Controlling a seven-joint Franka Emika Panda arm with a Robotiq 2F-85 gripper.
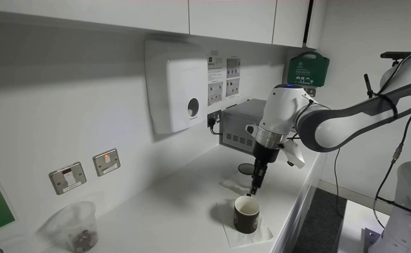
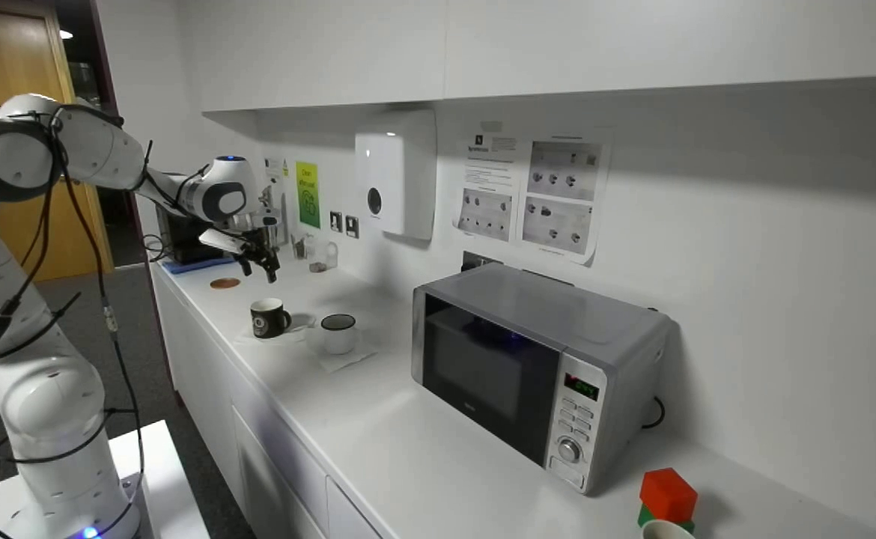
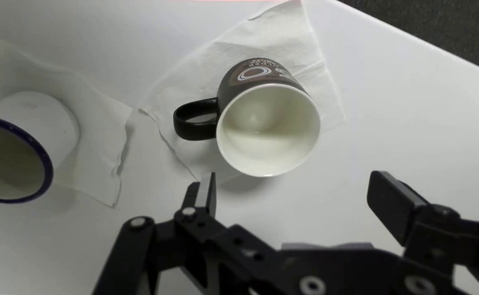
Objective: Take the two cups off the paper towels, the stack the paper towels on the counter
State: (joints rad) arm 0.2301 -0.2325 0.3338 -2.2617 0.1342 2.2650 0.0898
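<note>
The dark mug (image 1: 246, 222) stands upright on a paper towel (image 1: 234, 239) near the counter's front edge; it also shows in an exterior view (image 2: 267, 322). In the wrist view the mug (image 3: 260, 76) has its black handle to the left, with its towel (image 3: 292, 37) beneath. The pale cup (image 2: 339, 341) with a dark rim stands on a second towel (image 2: 344, 362); in the wrist view the cup (image 3: 39, 119) is cut by the left edge. My gripper (image 3: 293, 192) is open and empty above the white counter (image 3: 387, 143), apart from the mug. It shows above the cups in an exterior view (image 2: 259, 275).
A grey microwave (image 2: 513, 359) stands on the counter beyond the pale cup. A clear container (image 1: 80, 228) stands near the wall. A white dispenser (image 1: 182, 91) and cupboards (image 1: 233, 21) overhang the counter. Red and green blocks (image 2: 667, 495) and another cup rim (image 2: 665, 530) are near the microwave.
</note>
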